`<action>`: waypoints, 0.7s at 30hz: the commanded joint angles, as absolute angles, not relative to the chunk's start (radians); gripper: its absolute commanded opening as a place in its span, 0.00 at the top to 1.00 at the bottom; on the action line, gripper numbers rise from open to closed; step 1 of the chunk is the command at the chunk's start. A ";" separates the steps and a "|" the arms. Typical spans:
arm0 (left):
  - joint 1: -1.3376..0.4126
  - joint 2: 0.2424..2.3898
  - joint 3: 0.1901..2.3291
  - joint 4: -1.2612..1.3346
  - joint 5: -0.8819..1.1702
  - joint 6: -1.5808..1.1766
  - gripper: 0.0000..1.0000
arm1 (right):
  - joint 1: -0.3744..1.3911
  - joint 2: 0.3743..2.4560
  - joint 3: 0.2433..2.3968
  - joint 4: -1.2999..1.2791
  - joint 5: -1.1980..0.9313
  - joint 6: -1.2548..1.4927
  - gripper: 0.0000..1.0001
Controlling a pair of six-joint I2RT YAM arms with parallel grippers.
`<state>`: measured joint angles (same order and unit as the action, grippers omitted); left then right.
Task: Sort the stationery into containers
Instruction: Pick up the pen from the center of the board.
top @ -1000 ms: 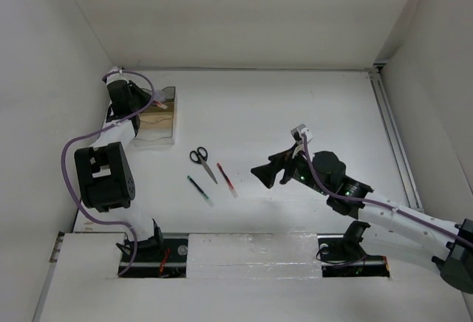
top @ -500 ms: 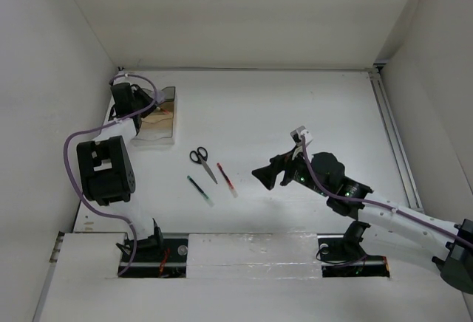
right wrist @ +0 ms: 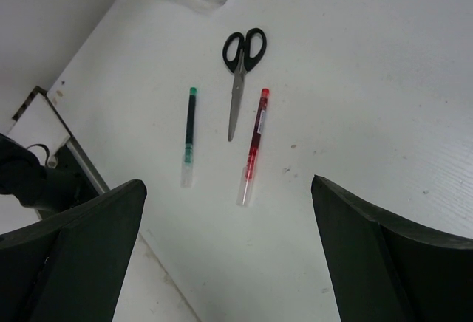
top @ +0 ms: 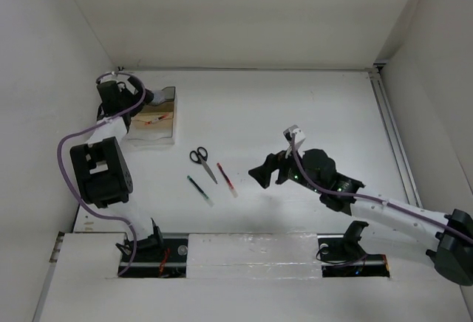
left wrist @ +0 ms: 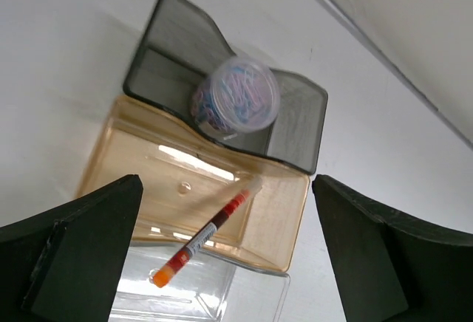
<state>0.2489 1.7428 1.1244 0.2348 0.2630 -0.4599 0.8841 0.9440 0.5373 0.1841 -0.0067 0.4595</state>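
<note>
We note the white table (top: pixel 295 108), with the clear box (left wrist: pixel 100 156) directly under the left gripper (left wrist: pixel 225 185). Its fingers stand wide apart and hold nothing. One red-orange pen, the boxed pen (left wrist: pixel 203 235), lies slantwise in the amber compartment between the two fingers. Beyond them, in the dark compartment (left wrist: pixel 162 49), sits the greyish-lilac cylinder (left wrist: pixel 236 104). We judge these two items sorted.

The right gripper (right wrist: pixel 228 183) hangs above the open table, fingers fully spread and empty. Three items lie ahead of its fingers, none touching another:
- scissors (right wrist: pixel 238 78): farthest out, handles away from the fingers, blades pointing back toward them.
- red pen (right wrist: pixel 253 145): just beyond the gap, a little toward the right finger, its clear end nearest.
- dark pen (right wrist: pixel 189 134): toward the left finger, green cap at its far end.

All three long axes run roughly away from the fingers, so crosswise to the closing line. The right arm is much the nearer. We judge the red pen the likely next pick, needing mainly a descent and little wrist turn.
</note>
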 commanded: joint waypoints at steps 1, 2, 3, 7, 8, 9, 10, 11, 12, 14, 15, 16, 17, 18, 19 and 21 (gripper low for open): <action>0.267 1.661 1.212 0.220 0.247 -0.445 0.00 | 0.888 1.009 0.610 0.199 0.011 0.437 0.00; 0.267 1.661 1.242 0.194 0.235 -0.445 0.00 | 0.888 1.049 0.636 0.190 0.011 0.428 0.00; 0.267 1.661 1.258 0.180 0.235 -0.445 0.00 | 0.888 1.066 0.649 0.190 0.002 0.428 0.00; 0.267 1.645 1.311 0.144 0.216 -0.420 0.00 | 0.888 1.158 0.719 0.167 0.002 0.416 0.00; 0.267 1.632 1.312 0.144 0.216 -0.402 0.00 | 0.888 1.185 0.741 0.123 0.036 0.416 0.00; 0.267 1.622 1.334 0.135 0.200 -0.402 0.00 | 0.888 1.215 0.788 0.101 0.054 0.416 0.00; 0.267 1.611 1.350 0.105 0.199 -0.387 0.00 | 0.888 1.277 0.811 0.086 0.054 0.405 0.00; 0.267 1.611 1.370 0.080 0.187 -0.376 0.00 | 0.888 1.307 0.836 0.066 0.054 0.405 0.00; 0.267 1.611 1.421 0.045 0.178 -0.365 0.00 | 0.888 1.333 0.876 0.046 0.029 0.405 0.00; 0.267 1.611 1.465 -0.061 0.178 -0.342 0.00 | 0.888 1.399 0.899 0.046 0.015 0.405 0.00; 0.267 1.600 1.465 -0.077 0.178 -0.330 0.00 | 0.888 1.422 0.913 0.037 0.006 0.405 0.00; 0.267 1.588 1.465 -0.077 0.187 -0.319 0.00 | 0.888 1.449 0.952 0.023 0.006 0.405 0.00; 0.267 1.560 1.454 -0.104 0.187 -0.292 0.00 | 0.888 1.518 0.980 0.002 0.006 0.405 0.00; 0.267 1.546 1.454 -0.123 0.187 -0.276 0.00 | 0.888 1.555 1.009 -0.021 0.006 0.405 0.00; 0.267 1.533 1.465 -0.144 0.187 -0.259 0.00 | 0.888 1.592 1.069 -0.072 -0.003 0.405 0.00; 0.267 1.502 1.483 -0.226 0.198 -0.197 0.00 | 0.888 1.683 1.107 -0.095 -0.015 0.405 0.03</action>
